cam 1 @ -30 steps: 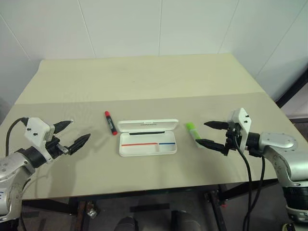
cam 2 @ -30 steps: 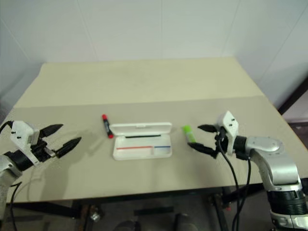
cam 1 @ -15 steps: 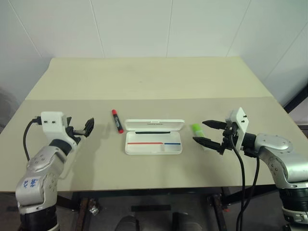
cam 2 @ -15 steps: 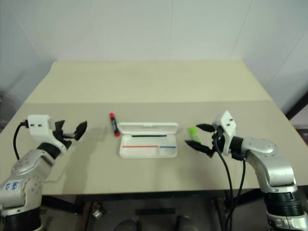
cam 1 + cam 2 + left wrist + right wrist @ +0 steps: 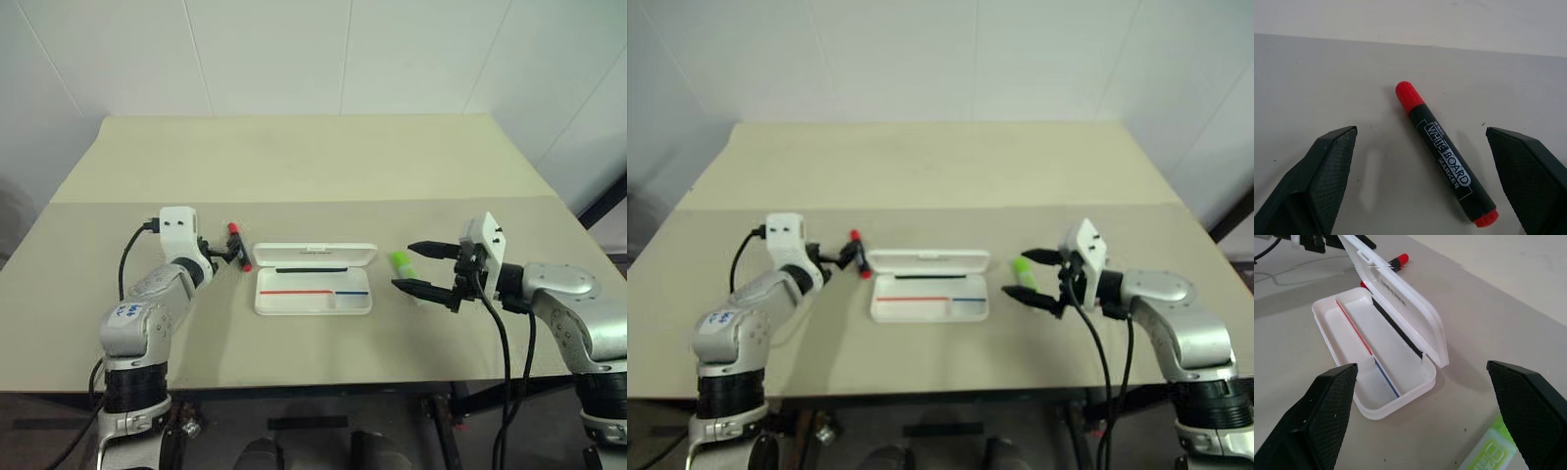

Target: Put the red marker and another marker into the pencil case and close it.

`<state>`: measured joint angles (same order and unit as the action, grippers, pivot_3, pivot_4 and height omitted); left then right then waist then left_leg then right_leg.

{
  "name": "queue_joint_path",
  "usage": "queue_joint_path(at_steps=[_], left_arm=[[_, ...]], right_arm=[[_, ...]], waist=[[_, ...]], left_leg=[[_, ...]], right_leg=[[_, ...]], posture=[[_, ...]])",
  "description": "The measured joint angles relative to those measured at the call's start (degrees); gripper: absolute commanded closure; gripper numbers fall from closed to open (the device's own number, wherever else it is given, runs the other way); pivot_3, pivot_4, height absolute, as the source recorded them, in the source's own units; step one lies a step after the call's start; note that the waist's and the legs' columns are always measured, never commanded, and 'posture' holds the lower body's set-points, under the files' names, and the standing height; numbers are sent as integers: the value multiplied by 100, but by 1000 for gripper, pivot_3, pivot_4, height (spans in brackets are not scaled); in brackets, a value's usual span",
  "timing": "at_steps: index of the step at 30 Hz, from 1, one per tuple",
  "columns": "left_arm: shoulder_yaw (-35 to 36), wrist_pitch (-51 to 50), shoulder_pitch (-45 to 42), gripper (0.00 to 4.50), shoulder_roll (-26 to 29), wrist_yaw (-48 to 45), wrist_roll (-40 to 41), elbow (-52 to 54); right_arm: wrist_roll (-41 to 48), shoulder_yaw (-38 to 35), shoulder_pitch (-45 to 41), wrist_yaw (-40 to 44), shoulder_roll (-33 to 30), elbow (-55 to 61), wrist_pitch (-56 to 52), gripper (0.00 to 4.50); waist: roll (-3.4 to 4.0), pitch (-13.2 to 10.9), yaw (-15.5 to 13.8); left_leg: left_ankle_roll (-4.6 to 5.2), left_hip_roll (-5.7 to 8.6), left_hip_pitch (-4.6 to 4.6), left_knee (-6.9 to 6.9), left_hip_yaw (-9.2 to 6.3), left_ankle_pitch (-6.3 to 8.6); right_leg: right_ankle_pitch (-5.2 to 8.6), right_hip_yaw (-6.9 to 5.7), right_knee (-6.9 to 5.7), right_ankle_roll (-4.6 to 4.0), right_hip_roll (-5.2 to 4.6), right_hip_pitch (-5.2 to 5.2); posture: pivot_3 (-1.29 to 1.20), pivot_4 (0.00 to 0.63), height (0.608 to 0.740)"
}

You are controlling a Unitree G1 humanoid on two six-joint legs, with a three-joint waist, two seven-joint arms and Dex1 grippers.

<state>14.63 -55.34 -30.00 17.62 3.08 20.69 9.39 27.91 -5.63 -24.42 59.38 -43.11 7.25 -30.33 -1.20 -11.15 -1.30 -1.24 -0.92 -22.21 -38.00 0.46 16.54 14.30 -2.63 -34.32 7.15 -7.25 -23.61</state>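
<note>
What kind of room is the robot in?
Probably a robot test room or lab: a plain beige table against bare white walls, with just a pencil case, a red marker and a green highlighter laid out.

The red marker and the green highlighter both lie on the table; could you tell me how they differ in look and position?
The red marker is slim, with a black barrel, white lettering and red ends; the green highlighter is chunkier and lime green. The red marker lies on the robot's left of the pencil case, between the left gripper's open fingers; the green highlighter lies on its right, by the open right gripper. Both rest outside the open pencil case.
</note>
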Motion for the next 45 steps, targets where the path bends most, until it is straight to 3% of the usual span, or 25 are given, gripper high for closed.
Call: queue_joint_path(at_steps=[10,24,27,37,45], left_arm=[[-391,-163,-614,0,-310,36,-281,-761],[-361,-738,-987,0,-364,248,-574,-1244],[-217,-801,-1031,664,-440,348,-596,-1262],[145,-908,-1036,3907,-577,506,-600,-1214],[443,-764,-967,3929,-686,560,-588,-1179]], right_arm=[[-23,47,-261,117,-105,-158,67,36],[59,64,-316,-65,-7,71,17,36],[62,64,-361,-116,42,114,18,0],[59,64,-418,-159,97,114,24,0],[50,68,-432,-161,115,107,39,0]], waist=[[-1,0,-8],[-1,0,8],[0,0,15],[0,0,9],[-1,0,37]], left_leg=[[-1,2,-9,0,3,-1],[-1,1,-6,0,6,0],[-2,0,-5,0,6,0],[-5,0,-6,1,10,-1],[-4,-1,-4,1,10,-1]], right_leg=[[-6,0,21,11,-1,1],[-12,0,23,13,-1,1],[-13,0,21,12,-1,1],[-14,0,26,14,-2,2],[-15,0,23,12,-2,1]], posture=[[0,150,740],[0,150,740],[0,150,740],[0,150,740],[0,150,740]])
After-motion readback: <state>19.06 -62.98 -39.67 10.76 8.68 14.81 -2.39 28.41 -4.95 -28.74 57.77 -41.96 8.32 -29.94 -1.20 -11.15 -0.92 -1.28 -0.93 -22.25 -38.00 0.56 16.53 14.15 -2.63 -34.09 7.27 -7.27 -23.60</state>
